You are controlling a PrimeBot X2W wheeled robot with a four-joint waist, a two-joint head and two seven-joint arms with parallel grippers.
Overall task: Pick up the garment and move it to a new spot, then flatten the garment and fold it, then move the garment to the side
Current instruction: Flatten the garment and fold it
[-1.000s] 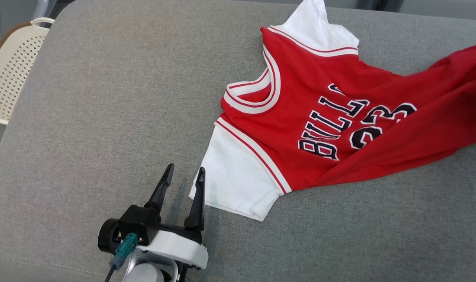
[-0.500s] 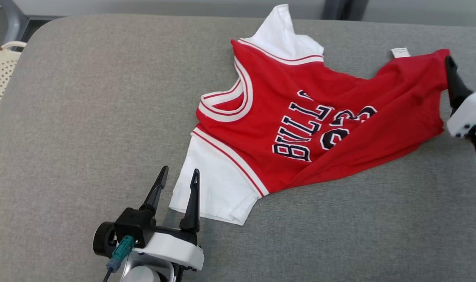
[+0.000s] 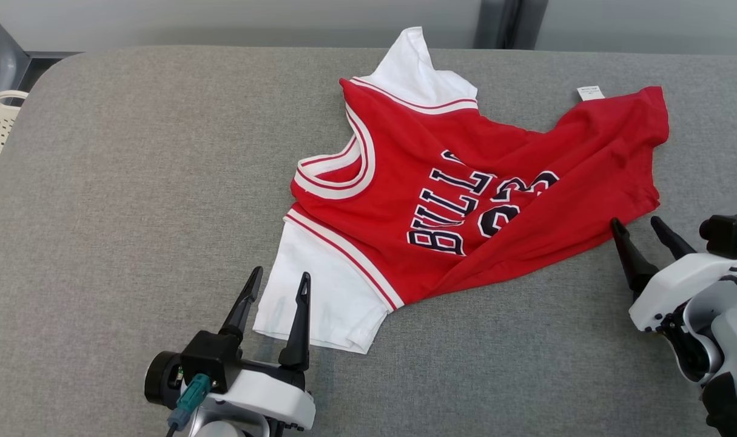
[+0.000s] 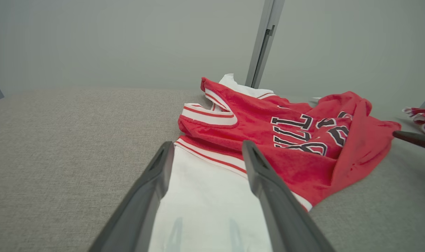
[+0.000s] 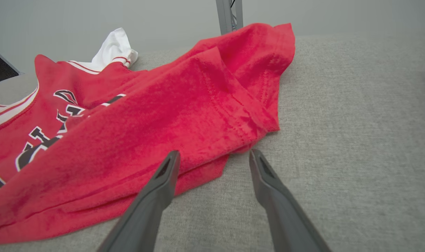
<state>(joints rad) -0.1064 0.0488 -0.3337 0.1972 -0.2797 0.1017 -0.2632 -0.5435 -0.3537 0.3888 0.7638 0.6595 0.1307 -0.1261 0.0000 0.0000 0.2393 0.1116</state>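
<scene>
Red jersey point(image 3: 465, 200) lies mid-desk, toward my right, neck pointing left, nothing gripping it. I judge flattening not yet done: lower body bunched in diagonal folds, hem point(image 3: 654, 145) doubled over. Folding and side move remain. Soft knit, white sleeves, striped trim, black block lettering. Left gripper point(image 3: 281, 273) open at edge of near white sleeve point(image 3: 326, 291). Right gripper point(image 3: 635, 221) open, just beside hem corner. Desk point(image 3: 131, 182) grey woven cloth, rounded corners.

The left gripper point(image 3: 281, 273), two long dark fingers on a black-and-white wrist, is sitting at the lower left of the head view, jaws spread wide and pointing up the frame. The right gripper point(image 3: 634, 221), dark-fingered on a white housing, is hanging at the right edge, equally wide, its tips leaning up and left.
</scene>
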